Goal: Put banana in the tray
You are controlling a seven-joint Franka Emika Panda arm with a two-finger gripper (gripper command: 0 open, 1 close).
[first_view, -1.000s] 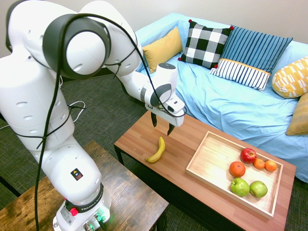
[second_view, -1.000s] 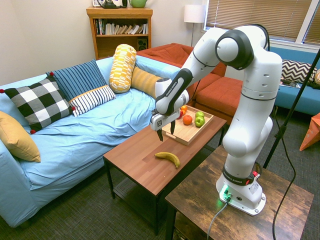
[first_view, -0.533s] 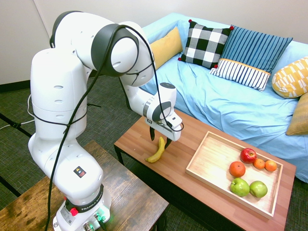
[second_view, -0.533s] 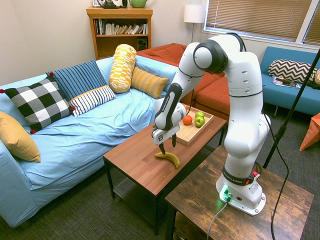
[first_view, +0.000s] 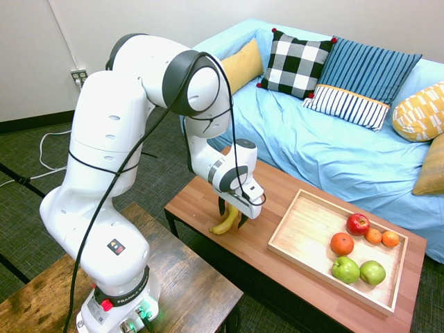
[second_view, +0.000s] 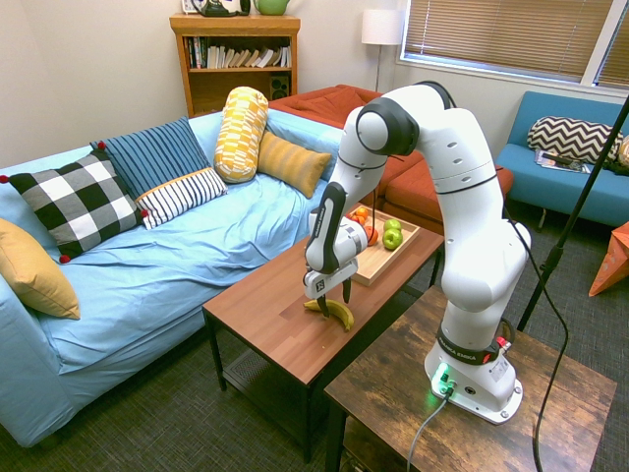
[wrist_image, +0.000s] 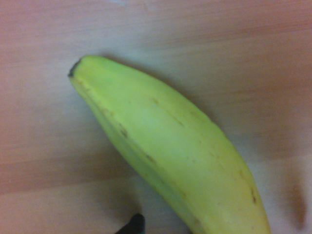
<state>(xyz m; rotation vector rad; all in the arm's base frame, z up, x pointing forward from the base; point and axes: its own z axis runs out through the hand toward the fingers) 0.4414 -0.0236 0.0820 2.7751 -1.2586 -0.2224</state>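
— Hovering low over the reddish-brown wooden table top (first_view: pixel 186 201), the black-fingered gripper of the white arm (first_view: pixel 232 211) has its two fingers spread, with the single curved yellow banana (first_view: pixel 225 223) between them. Is it gripped?

— No sign of that. The banana lies on the table directly under the gripper, one finger on each side of it (whether either one touches the peel, I can't tell). I'd call this the lining-up step, just ahead of the grasp.

— So what does the next move call for?

— A little more lowering if the fingertips sit too high, then closing across the banana's middle. The curve could make it roll or swing if the pinch lands off centre, so the fingers want to meet square to its length.

— And the goal?

— The shallow rectangular tray of light wood (first_view: pixel 300 256) stands off to one side of the gripper, well apart from it on the same table. The red apple, the oranges and the two green apples (first_view: pixel 345 270) sit in its half farther from the gripper; the nearer half looks like the easier landing spot, once the banana is lifted over the raised side.
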